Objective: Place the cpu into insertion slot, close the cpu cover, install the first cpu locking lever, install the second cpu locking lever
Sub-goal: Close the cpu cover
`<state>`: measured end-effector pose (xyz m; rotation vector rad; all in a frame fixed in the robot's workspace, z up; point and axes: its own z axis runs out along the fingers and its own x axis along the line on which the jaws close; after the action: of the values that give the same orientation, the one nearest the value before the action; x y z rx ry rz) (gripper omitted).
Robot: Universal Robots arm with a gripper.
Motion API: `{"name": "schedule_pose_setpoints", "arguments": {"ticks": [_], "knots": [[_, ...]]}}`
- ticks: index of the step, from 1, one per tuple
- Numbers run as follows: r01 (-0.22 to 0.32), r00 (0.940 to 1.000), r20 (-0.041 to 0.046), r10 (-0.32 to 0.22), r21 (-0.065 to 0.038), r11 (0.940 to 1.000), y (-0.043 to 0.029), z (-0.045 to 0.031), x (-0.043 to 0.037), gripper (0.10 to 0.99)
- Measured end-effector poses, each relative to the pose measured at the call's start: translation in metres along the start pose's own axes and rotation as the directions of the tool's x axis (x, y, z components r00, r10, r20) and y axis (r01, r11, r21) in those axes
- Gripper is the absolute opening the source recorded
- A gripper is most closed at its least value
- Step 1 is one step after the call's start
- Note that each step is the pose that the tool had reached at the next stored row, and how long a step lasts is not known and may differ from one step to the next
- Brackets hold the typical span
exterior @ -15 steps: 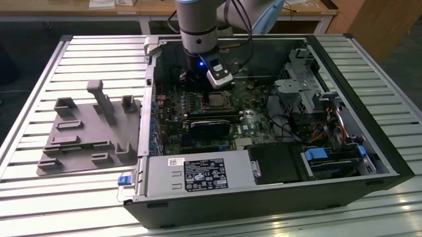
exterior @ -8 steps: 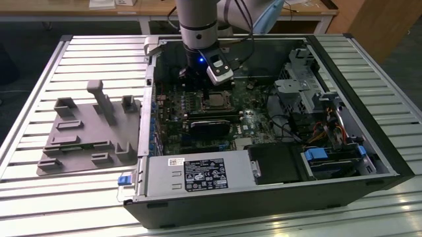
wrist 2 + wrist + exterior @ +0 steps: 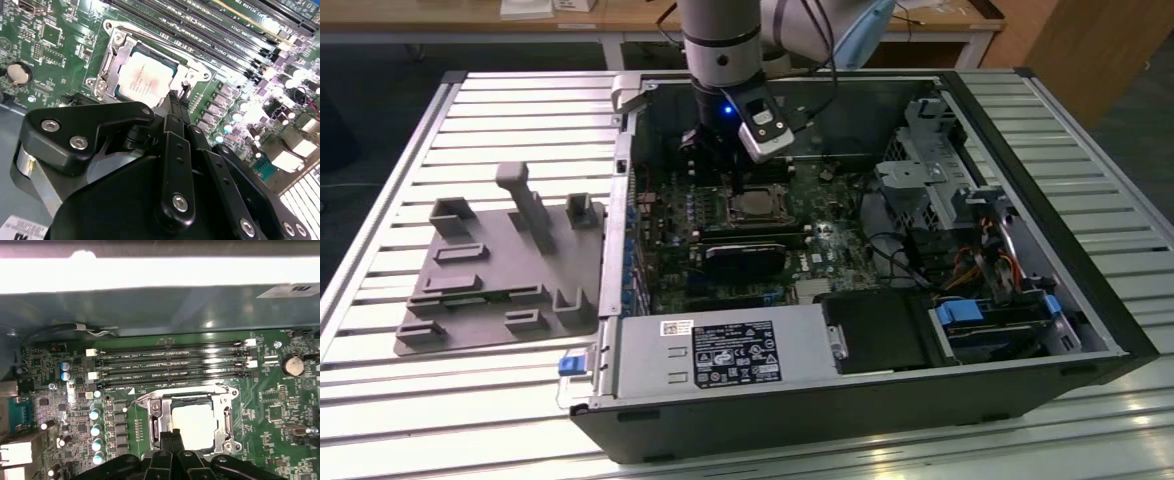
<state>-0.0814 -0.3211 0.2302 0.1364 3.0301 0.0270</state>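
**CPU seated, cover down, closed tips at socket edge**

The cpu (image 3: 145, 80) lies flat in the insertion slot (image 3: 195, 401), silver top up, w/ only a thin dark strip of slot border showing round it. The cpu cover (image 3: 114, 55) lies flat over it: the frame rests on the chip's rim and the window leaves the top bare. Going by how they lie, placing + closing look done.

The gripper (image 3: 174, 97) has its fingers pressed together, no gap, nothing visible btw them. The tips sit low at the cover's edge, on the side facing the row of capacitors. Can't tell if they touch the frame or hang just off it. Closed fingers make sense here, prob. as a narrow pusher in the tight spot btw cover and board parts, not as a grasp. In the exterior view the arm drops near-vertical into the open pc case (image 3: 987, 100), likely to stay off the case walls.

A thin wire rod (image 3: 180, 388) runs along the cover edge nearest the memory slots and lies low. It is likely one locking lever; hooked or not, can't tell.

A grey fixture plate (image 3: 480, 270) lies on the slatted table (image 3: 400, 420) at the exterior view's left of the case, well apart from the work.
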Motion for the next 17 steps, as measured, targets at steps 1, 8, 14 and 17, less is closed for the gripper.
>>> {"name": "schedule_pose_setpoints", "arguments": {"ticks": [1,8,14,17], "knots": [[0.000,1.0000,0.0001,0.000,0.000,1.0000,0.0000,-0.0018,-0.0002,0.102],[0.000,1.0000,0.0000,0.000,0.000,1.0000,0.0003,-0.0129,-0.0014,0.102],[0.000,1.0000,-0.0001,0.000,-0.002,1.0000,0.0005,-0.0133,-0.0029,0.102],[0.000,1.0000,-0.0001,0.000,-0.002,1.0000,0.0010,-0.0127,-0.0086,0.102]]}}
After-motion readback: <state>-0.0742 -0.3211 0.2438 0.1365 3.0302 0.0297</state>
